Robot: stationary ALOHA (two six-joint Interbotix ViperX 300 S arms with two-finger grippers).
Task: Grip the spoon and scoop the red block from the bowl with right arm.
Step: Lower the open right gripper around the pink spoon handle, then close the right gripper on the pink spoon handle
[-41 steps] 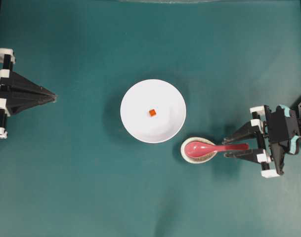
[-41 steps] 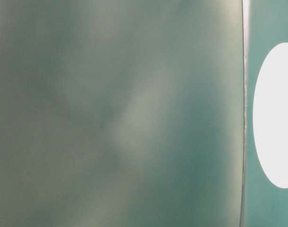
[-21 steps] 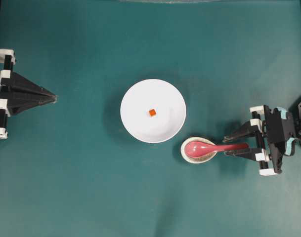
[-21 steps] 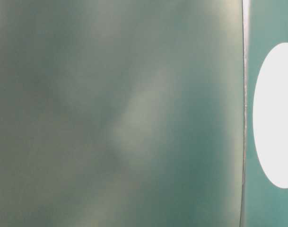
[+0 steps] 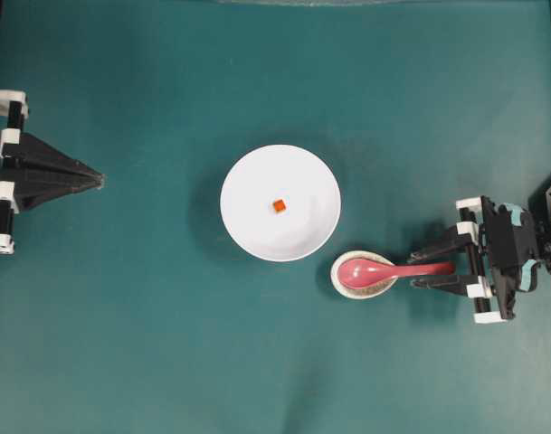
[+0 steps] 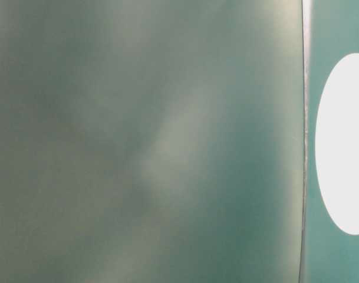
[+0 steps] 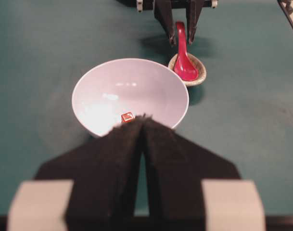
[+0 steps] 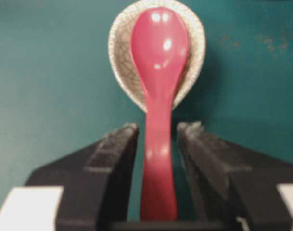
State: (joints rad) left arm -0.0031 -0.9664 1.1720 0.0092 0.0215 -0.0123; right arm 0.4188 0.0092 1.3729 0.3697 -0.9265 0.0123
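Right now the right gripper (image 5: 433,268) stands with its jaws apart on either side of the spoon (image 5: 390,269) handle, with a gap showing on each side in the wrist view. Its scoop rests in a small speckled dish (image 5: 365,276), just beside the white bowl (image 5: 280,203). A tiny red block (image 5: 279,206) lies near the bowl's middle. Well apart on the left, the left gripper (image 5: 98,179) has its jaws pressed together over the green table (image 5: 148,344).
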